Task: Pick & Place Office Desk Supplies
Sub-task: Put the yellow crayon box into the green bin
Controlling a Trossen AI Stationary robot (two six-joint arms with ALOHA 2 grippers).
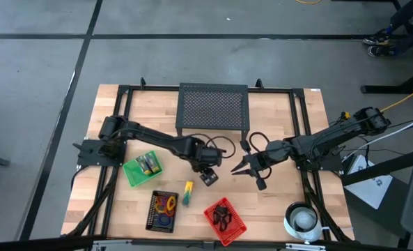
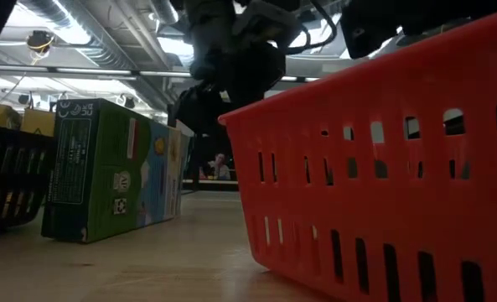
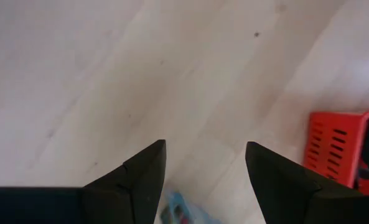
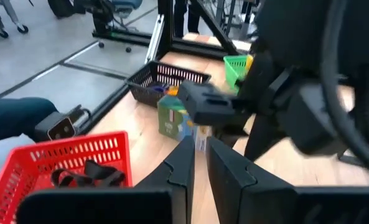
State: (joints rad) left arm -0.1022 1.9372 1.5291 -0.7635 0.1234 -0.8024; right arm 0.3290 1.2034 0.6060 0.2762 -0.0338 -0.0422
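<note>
A yellow-and-green box [image 1: 187, 193] stands on edge on the wood table [image 1: 276, 118], also seen in the low view [image 2: 114, 172] and the right wrist view [image 4: 178, 121]. My left gripper [image 1: 207, 176] hangs open just to the right of it and a little farther back, pointing steeply down, with bare table and the end of the box showing between its fingers [image 3: 206, 149]. My right gripper [image 1: 246, 167] waits right of centre, above the table, fingers nearly together with nothing between them [image 4: 200, 158]. More yellow-green boxes [image 1: 149, 164] sit in the green basket [image 1: 133, 174].
A black basket [image 1: 154, 217] holds coloured rings [image 1: 168, 204]. A red basket [image 1: 237, 226] near the front edge holds black clips [image 1: 222, 215]. The black mesh stand [image 1: 213, 108] stands at the far middle. A white roll [image 1: 304, 219] sits at front right.
</note>
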